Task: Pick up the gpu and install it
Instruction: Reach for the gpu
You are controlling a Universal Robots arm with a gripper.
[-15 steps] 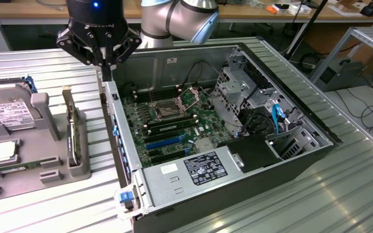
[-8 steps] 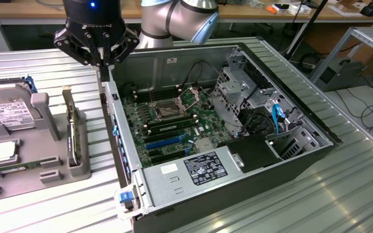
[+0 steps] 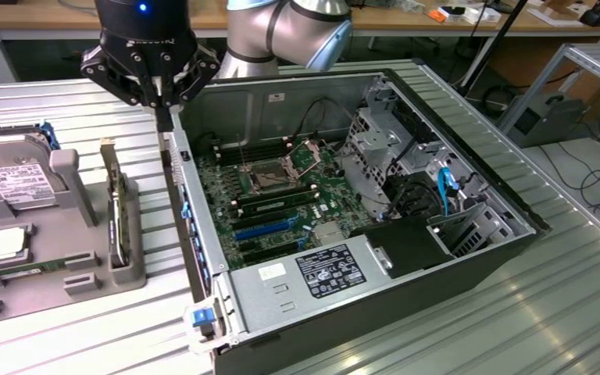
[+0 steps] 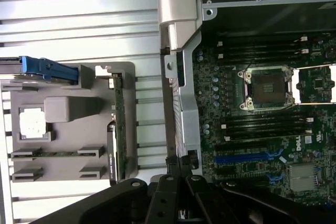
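The gpu (image 3: 118, 207) is a thin dark card standing on edge in a slot of the grey holder (image 3: 76, 234), to the exterior view's left of the open computer case (image 3: 467, 141). In the wrist view the gpu (image 4: 116, 127) runs along the holder's edge nearest the case. My black gripper (image 3: 165, 112) hangs shut and holds nothing. It is above the case's rear wall, between the gpu and the motherboard (image 3: 279, 187). Its closed fingertips (image 4: 181, 169) sit over that metal wall in the wrist view.
The holder (image 4: 68, 108) also carries a silver hard drive (image 3: 13, 183) and a square processor chip (image 3: 3, 244). Inside the case are blue expansion slots (image 3: 263, 228), an empty CPU socket (image 4: 266, 88), a power supply (image 3: 326, 273) and drive cages (image 3: 383, 148). The table is ribbed metal.
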